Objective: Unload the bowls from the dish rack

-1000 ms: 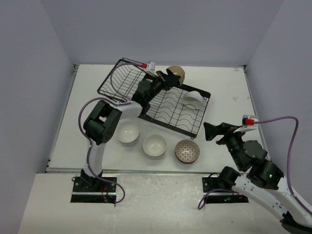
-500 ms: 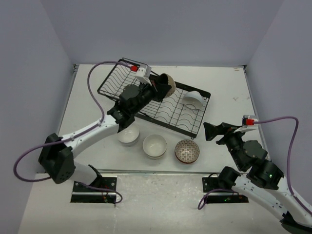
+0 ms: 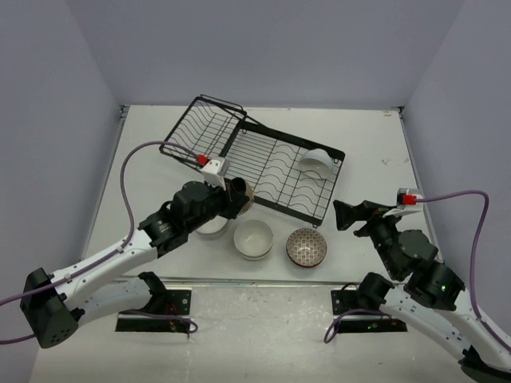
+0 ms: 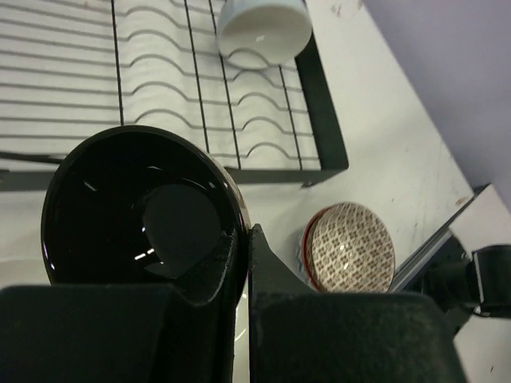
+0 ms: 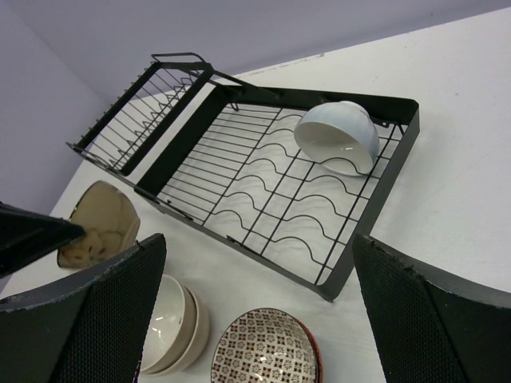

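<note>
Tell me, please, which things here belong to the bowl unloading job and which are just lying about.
Job: dish rack; white bowl in it; black-inside bowl held by left gripper; white bowls and patterned bowl set on the table.
Just lying about: purple cables; base plates.

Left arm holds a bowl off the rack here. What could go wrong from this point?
1. The left gripper pinches the black-inside bowl at one spot on its rim, tilted on edge; it could pivot or slip out.
2. It hangs close to the white bowl at the table front, beside stacked white bowls; a drop or hard set-down could chip them.
</note>
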`<state>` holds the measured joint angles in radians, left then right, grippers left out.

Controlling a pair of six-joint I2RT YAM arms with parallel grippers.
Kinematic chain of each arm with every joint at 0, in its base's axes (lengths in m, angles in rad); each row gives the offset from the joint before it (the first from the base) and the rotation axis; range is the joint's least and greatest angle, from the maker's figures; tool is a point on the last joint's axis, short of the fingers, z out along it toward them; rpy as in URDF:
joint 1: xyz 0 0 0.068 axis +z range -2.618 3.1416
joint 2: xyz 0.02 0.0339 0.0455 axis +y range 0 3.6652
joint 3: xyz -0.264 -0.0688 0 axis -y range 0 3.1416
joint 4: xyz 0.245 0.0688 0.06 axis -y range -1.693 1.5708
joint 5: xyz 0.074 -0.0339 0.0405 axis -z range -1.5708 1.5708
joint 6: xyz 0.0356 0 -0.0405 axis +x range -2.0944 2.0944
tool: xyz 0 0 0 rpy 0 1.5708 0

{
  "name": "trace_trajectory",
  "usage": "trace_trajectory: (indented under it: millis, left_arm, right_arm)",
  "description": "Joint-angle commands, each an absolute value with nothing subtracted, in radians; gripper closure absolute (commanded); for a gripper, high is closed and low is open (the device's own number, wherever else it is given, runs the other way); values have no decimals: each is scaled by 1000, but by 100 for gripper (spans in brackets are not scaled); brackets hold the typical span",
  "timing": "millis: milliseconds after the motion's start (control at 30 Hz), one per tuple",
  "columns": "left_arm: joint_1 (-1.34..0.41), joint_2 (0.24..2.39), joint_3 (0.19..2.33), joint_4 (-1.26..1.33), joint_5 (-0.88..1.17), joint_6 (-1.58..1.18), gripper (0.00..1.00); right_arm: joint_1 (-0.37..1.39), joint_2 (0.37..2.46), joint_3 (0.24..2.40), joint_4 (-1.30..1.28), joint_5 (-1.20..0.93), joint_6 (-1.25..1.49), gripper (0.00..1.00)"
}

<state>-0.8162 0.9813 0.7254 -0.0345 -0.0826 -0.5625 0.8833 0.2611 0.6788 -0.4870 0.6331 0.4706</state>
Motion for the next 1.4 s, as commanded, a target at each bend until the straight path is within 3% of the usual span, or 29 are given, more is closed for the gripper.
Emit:
trace_trajectory:
  millis: [0,233,567,1367]
  left_arm:
    - [-854,928,796,-115,-86,-520,100]
    - [-1038,1038,968,-333,-254,-434,100]
    - [-1236,1186,991,-393,-495,-456,100]
    - [-1353,1394,1081,-497,-488,-439,100]
  right_arm:
    - [884,268,684,-485,630,462,1]
    - [884,281,689,-485,637,460,1]
    - [884,285,683,-482,632,459,1]
    - [884,299,684,-483,618,459,1]
